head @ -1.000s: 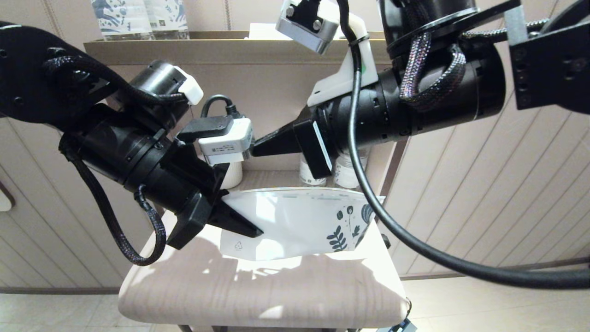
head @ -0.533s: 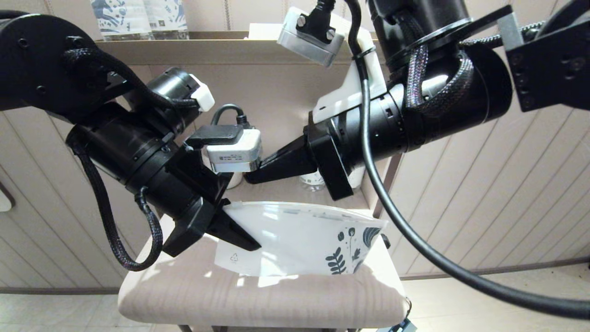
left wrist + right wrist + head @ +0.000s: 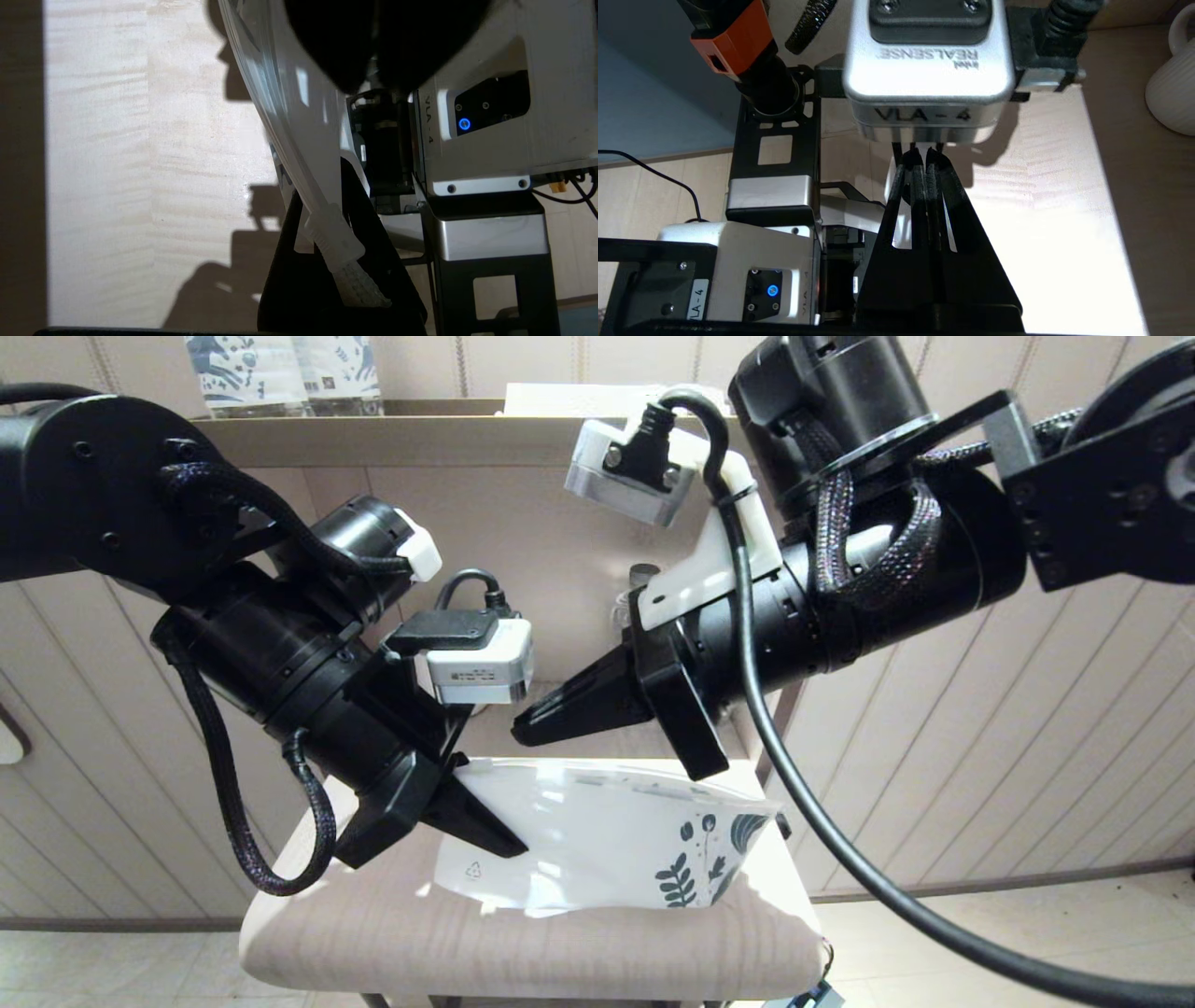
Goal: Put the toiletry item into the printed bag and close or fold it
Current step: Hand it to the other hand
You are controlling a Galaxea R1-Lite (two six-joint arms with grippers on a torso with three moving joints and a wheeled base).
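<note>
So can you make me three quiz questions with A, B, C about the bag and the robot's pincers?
1. Where is the bag?
A. on the top shelf
B. on the floor
C. held over the light tabletop

2. What colour are the leaf prints on it?
A. dark teal
B. bright red
C. yellow

3. How is the right pincer?
A. wide open
B. shut with nothing in it
C. shut on a bottle

Answers:
1 C: the left pincer grips one end of the bag, which hangs just above the tabletop.
2 A: dark teal leaves and flowers show at the bag's far end.
3 B: in the right wrist view its fingers press together, holding nothing.
</note>
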